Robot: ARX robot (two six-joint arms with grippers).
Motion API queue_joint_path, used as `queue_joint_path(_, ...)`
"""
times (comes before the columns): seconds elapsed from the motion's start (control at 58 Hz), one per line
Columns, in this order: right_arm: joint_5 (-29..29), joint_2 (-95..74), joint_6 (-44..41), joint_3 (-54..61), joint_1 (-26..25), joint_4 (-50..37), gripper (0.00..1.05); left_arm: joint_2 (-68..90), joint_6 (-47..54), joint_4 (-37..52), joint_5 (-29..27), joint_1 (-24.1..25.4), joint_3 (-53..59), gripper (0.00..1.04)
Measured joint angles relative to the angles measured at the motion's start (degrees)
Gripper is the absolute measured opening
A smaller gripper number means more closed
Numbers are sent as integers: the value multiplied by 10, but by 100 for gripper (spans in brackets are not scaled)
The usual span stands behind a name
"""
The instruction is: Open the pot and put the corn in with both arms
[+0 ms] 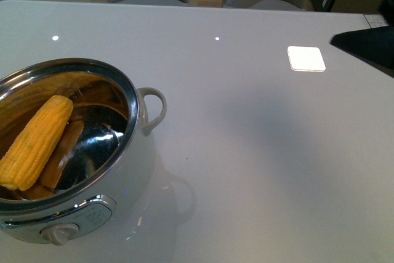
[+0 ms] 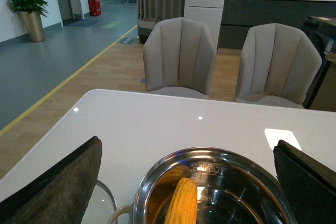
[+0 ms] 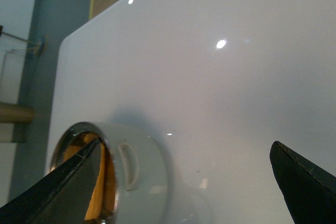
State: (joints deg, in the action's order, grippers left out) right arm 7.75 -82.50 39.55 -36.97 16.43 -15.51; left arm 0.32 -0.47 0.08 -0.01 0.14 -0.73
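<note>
1. Pot [image 1: 132,152]: at 8 o'clock of the front view, on white surface [image 1: 258,152]; lid off, on table left of pot; loop handle toward 3 o'clock.
2. Corn [image 1: 36,143]: inside pot, lying aslant against steel wall, tapered end toward 1 o'clock.
3. Left claw [image 2: 186,182]: released, spread wide, empty, hovering above pot rim.
4. Right claw [image 3: 184,182]: released, empty, well apart from pot toward 3 o'clock.
5. Step judged: withdrawal. Lift straight up, clear of rim and handle; avoid nudging pot.
</note>
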Motion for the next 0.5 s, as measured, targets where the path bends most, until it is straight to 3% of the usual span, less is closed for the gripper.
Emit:
queue_joint_path(0.276, -125, 210, -114, 111, -23, 87, 96, 0, 0, 0, 0, 0, 0, 98)
queue_joint_path(0.5, -163, 298, -186, 123, -19, 141, 96, 0, 0, 0, 0, 0, 0, 98)
